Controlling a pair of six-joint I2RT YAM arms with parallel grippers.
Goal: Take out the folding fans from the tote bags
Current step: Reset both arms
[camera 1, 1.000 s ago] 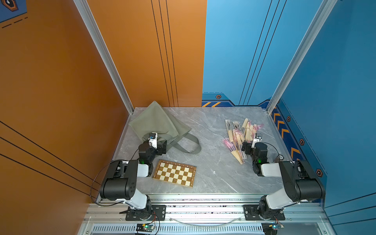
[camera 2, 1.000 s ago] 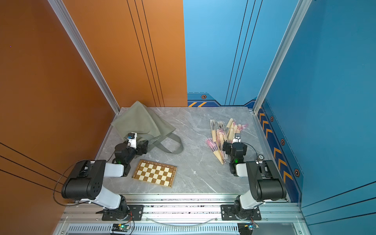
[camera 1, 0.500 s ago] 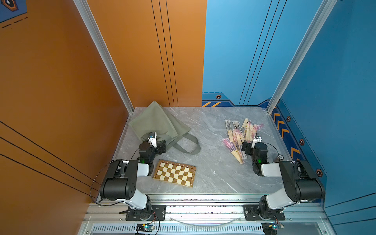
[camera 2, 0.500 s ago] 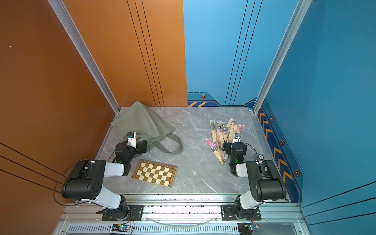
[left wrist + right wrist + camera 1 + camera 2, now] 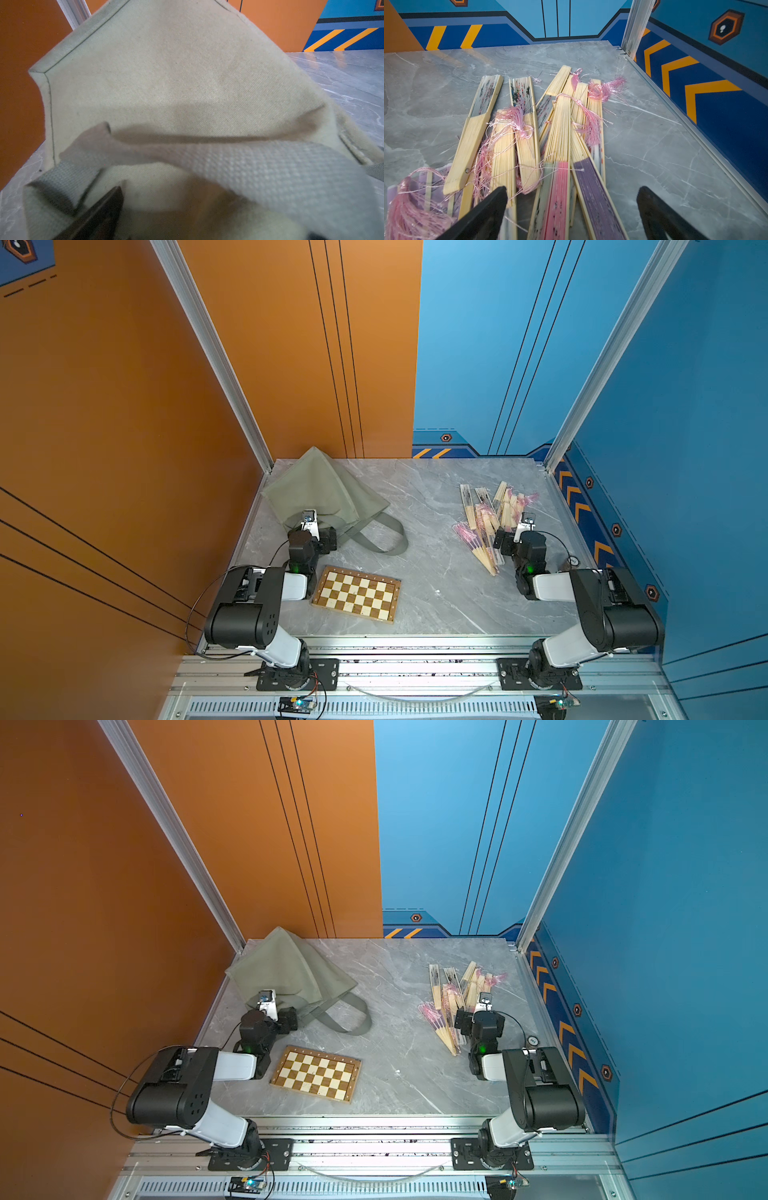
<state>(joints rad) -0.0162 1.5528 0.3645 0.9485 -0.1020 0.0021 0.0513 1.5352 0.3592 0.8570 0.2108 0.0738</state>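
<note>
The olive tote bag [image 5: 320, 493] [image 5: 286, 973] lies slumped at the back left, its strap handles [image 5: 374, 539] trailing toward the middle. My left gripper [image 5: 328, 537] [image 5: 289, 1019] is at the bag's mouth. In the left wrist view the bag fabric [image 5: 176, 83] fills the frame and a strap [image 5: 270, 170] crosses over the gripper [image 5: 191, 218]. Only one dark finger [image 5: 99, 216] shows, set wide. Several closed folding fans [image 5: 486, 514] [image 5: 453, 994] lie in a pile on the right. My right gripper [image 5: 505, 539] [image 5: 571, 199] stands open over the pile's near end, straddling a pink fan [image 5: 556, 197] and a purple fan [image 5: 596, 195].
A brown-and-cream chessboard [image 5: 357, 593] [image 5: 316, 1073] lies flat at the front, beside my left arm. Orange wall on the left, blue wall [image 5: 716, 83] close on the right. A small round tag [image 5: 573, 561] lies near the right edge.
</note>
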